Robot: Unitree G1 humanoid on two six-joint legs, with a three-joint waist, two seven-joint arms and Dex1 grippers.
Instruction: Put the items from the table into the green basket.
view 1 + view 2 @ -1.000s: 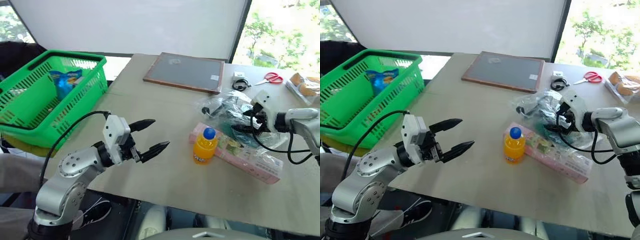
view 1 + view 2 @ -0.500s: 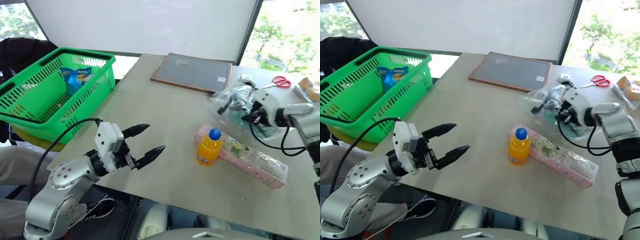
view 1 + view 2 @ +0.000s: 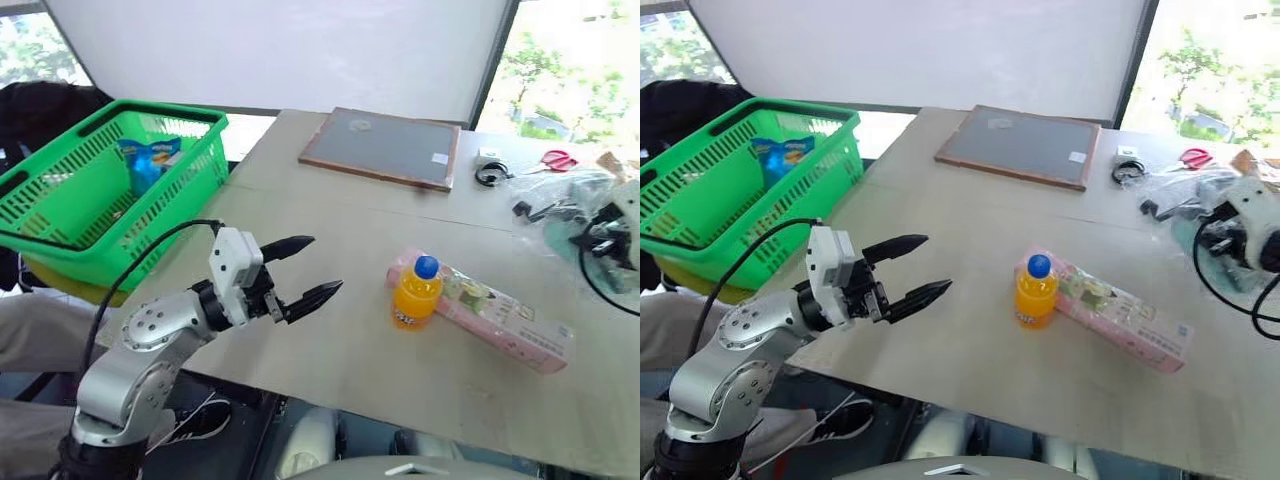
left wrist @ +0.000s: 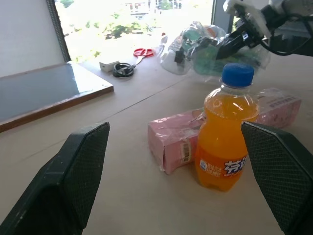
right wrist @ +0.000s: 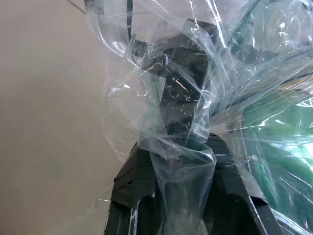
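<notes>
The small orange bottle with a blue cap stands upright mid-table, touching the near end of the long pink box, which lies flat behind it to the right. My left gripper hovers open to the left of the bottle, pointing level at it, with a clear gap between them; both its fingers frame the bottle in the left wrist view. My right gripper is shut on a crumpled clear plastic bag at the table's right edge. The green basket sits off the table's left side.
A blue snack packet lies inside the basket. A wood-framed dark board lies at the back of the table, with a black cable coil and red scissors to its right.
My right gripper has shut on the clear bag and pulled it to the right, away from the pink box. The left gripper stays open where it was.
</notes>
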